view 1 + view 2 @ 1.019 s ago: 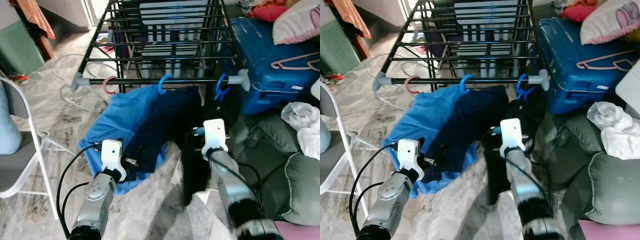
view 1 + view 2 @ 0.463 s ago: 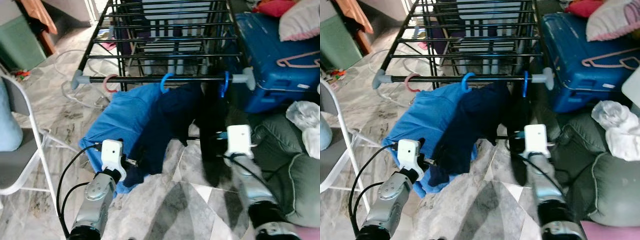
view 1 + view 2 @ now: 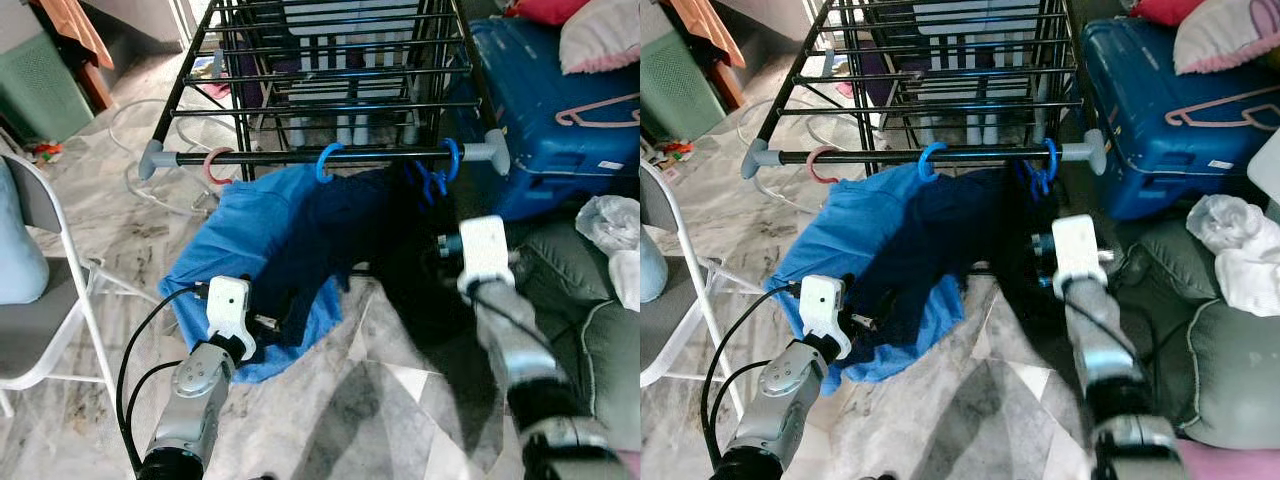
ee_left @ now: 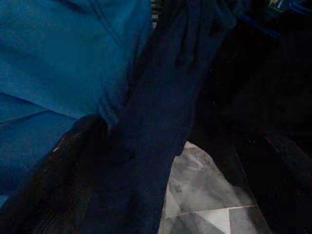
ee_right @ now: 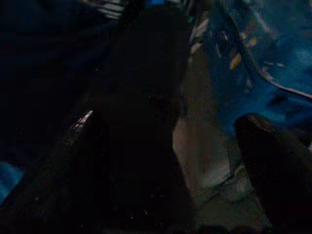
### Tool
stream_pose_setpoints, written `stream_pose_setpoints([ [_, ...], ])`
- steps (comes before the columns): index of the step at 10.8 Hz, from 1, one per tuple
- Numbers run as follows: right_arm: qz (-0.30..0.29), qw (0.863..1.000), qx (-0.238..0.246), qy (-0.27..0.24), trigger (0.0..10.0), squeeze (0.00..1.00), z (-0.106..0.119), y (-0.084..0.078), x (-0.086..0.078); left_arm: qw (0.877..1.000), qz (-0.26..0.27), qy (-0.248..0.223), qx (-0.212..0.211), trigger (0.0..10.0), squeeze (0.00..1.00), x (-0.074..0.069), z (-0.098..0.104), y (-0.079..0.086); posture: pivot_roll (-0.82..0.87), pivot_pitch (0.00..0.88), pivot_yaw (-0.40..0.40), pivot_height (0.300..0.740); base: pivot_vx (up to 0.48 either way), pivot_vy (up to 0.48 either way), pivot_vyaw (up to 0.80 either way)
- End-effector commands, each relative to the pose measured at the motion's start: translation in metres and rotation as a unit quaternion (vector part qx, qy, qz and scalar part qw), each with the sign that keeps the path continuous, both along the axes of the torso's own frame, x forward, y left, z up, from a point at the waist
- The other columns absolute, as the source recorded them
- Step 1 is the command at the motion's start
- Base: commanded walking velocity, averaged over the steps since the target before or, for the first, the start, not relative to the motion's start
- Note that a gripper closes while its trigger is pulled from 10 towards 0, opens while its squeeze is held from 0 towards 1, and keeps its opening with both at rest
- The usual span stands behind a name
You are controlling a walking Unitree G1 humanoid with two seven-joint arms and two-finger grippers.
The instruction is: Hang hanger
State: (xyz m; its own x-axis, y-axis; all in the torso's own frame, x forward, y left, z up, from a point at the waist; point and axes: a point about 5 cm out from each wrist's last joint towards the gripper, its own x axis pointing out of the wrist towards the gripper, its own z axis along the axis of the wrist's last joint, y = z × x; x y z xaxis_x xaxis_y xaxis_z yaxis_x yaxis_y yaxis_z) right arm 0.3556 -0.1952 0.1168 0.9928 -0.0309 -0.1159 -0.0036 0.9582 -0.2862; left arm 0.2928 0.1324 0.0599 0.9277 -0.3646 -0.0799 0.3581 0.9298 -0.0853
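Blue hanger (image 3: 448, 163) hooked on rack rail (image 3: 320, 157), upper right, black garment (image 3: 425, 290) below. Right gripper (image 3: 437, 245) against garment, fingers apart. Left gripper (image 3: 270, 322) at blue cloth (image 3: 230, 250), spread unclear. Marble floor (image 3: 350, 420); blue suitcase (image 3: 560, 110) upper right.

Three hangers (image 3: 329, 163) on rack rail (image 3: 320, 156); suitcase (image 3: 545, 110) right of rack; chair (image 3: 40, 300) left.

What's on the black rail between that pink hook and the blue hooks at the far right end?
Between the pink hanger hook and the blue hanger hooks, one blue hook hangs on the black rail, holding dark navy clothing; see the left eye view.
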Motion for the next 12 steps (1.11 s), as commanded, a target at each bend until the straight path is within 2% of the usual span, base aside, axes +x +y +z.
stream_pose_setpoints([
  [1,0.021,1.000,-0.002,0.010,10.0,0.00,0.001,0.000,0.005,1.000,0.001,0.009,0.011,10.0,0.00,0.000,-0.003,0.004,-0.10,0.126,0.116,0.740,0.000,0.000,0.00],
  [2,0.024,0.999,0.002,0.022,10.0,0.00,0.003,-0.006,0.008,1.000,0.002,0.010,0.012,10.0,0.00,0.000,-0.003,0.004,-0.09,0.126,0.113,0.740,0.000,0.000,0.00],
  [3,0.038,0.998,0.003,0.040,8.0,0.00,0.008,-0.013,0.013,1.000,0.004,0.012,0.013,10.0,0.00,-0.001,-0.004,0.005,-0.09,0.124,0.112,0.740,0.000,0.000,0.00],
  [4,0.038,0.999,0.008,0.039,2.5,0.00,0.013,-0.016,0.017,1.000,0.005,0.013,0.013,10.0,0.00,-0.001,-0.005,0.006,-0.09,0.124,0.111,0.740,0.000,0.000,0.00],
  [5,0.039,0.998,0.013,0.041,0.0,0.00,0.017,-0.016,0.021,1.000,0.006,0.015,0.012,10.0,0.00,-0.001,-0.006,0.006,-0.09,0.120,0.111,0.740,0.000,0.000,0.00],
  [8,0.049,0.997,0.038,0.041,0.0,0.00,0.026,-0.004,0.033,1.000,0.003,0.017,0.012,10.0,0.00,0.000,-0.006,0.004,-0.08,0.113,0.116,0.740,0.000,0.000,0.00],
  [10,0.051,0.997,0.029,0.050,0.0,0.00,0.021,0.000,0.033,1.000,0.001,0.017,0.016,10.0,0.00,0.000,-0.006,0.005,-0.07,0.109,0.119,0.740,0.000,0.000,0.00],
  [12,0.035,0.997,-0.018,0.072,0.0,0.00,0.010,-0.007,0.028,1.000,0.003,0.018,0.018,10.0,0.00,0.000,-0.006,0.005,-0.07,0.109,0.116,0.740,0.000,0.000,0.00],
])
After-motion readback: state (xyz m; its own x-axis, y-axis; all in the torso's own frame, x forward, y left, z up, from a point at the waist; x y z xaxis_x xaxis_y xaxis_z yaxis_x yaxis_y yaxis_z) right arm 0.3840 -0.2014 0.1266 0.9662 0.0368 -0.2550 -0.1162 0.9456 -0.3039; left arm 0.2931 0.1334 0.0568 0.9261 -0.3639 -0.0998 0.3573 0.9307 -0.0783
